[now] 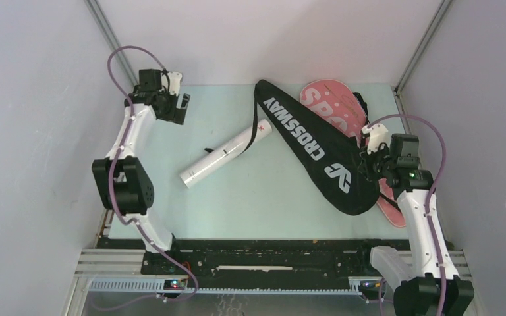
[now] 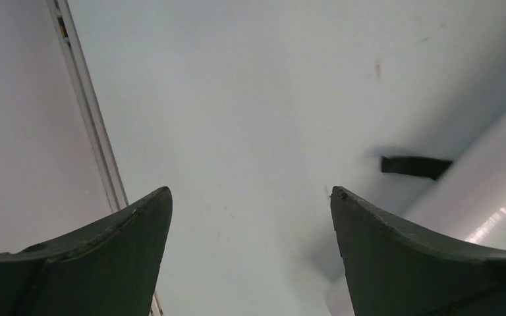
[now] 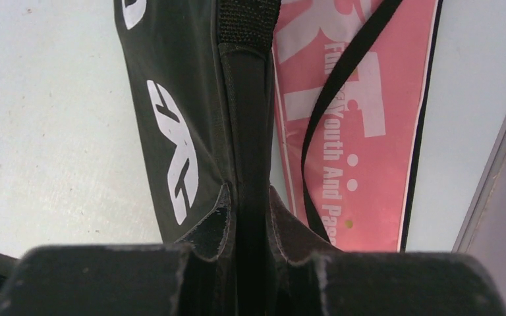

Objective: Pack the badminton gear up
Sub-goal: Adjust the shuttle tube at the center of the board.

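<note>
A long white tube (image 1: 224, 155) lies slantwise on the pale table, and its side shows at the right of the left wrist view as the tube (image 2: 494, 181). My left gripper (image 1: 179, 110) hovers open at the far left corner, off the tube's end, and the left gripper (image 2: 250, 197) has only bare table between its fingers. A black "CROSSWAY" racket cover (image 1: 316, 148) lies across a pink "SPORT" racket cover (image 1: 333, 100). My right gripper (image 1: 369, 157) is shut on the black cover's raised edge (image 3: 247, 131), beside the pink cover (image 3: 369, 99) and its black strap (image 3: 342, 85).
Grey walls close in the table on the left, back and right, with a metal rail (image 2: 89, 112) along the left edge. The end of the black cover's strap sticks out from under the tube. The arm bases sit on the black bar (image 1: 270, 257) at the near edge.
</note>
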`<state>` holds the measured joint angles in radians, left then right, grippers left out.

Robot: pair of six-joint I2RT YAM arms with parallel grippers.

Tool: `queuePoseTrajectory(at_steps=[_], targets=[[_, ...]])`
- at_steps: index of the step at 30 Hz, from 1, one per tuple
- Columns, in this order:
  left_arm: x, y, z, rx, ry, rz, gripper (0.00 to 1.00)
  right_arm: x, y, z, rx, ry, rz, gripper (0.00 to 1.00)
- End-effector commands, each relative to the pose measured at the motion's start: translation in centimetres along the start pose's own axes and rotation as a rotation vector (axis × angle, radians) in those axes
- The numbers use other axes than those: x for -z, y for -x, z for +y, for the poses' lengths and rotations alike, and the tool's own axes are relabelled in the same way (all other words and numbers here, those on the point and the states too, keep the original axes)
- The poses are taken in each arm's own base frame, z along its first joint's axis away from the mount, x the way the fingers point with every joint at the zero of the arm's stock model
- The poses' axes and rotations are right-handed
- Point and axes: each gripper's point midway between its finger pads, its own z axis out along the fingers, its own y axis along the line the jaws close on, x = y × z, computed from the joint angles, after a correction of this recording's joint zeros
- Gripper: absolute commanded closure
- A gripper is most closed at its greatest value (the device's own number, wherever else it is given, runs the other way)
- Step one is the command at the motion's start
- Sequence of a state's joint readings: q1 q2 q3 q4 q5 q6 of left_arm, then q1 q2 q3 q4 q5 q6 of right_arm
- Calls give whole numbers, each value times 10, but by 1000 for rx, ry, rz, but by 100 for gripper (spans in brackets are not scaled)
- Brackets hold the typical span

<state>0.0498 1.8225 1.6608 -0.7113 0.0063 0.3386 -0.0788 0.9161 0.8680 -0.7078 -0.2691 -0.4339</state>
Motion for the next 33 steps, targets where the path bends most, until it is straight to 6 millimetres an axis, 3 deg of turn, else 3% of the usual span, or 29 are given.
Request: queuePoseTrajectory(at_steps=[1, 7, 12, 19, 27, 30, 33], targets=[[41, 21, -29, 37, -119, -159, 4, -12, -26, -28, -40, -112, 125, 100], [35, -8, -99, -87, -253, -121, 0, -19, -39, -50, -111, -160, 166, 95], [13, -35, -137, -213, -339, 15, 0, -10, -37, -54, -115, -181, 147, 92], [0, -67, -180, -218, -474, 157, 0, -6, -37, -50, -120, -162, 144, 92], [-23, -87, -206, -131, -497, 274, 1, 0, -33, -52, -124, -174, 135, 95], [-30, -87, -208, -110, -478, 283, 13, 9, -28, -57, -134, -202, 121, 96], [-36, -83, -207, -64, -446, 287, 32, 16, -27, -64, -154, -228, 127, 97]])
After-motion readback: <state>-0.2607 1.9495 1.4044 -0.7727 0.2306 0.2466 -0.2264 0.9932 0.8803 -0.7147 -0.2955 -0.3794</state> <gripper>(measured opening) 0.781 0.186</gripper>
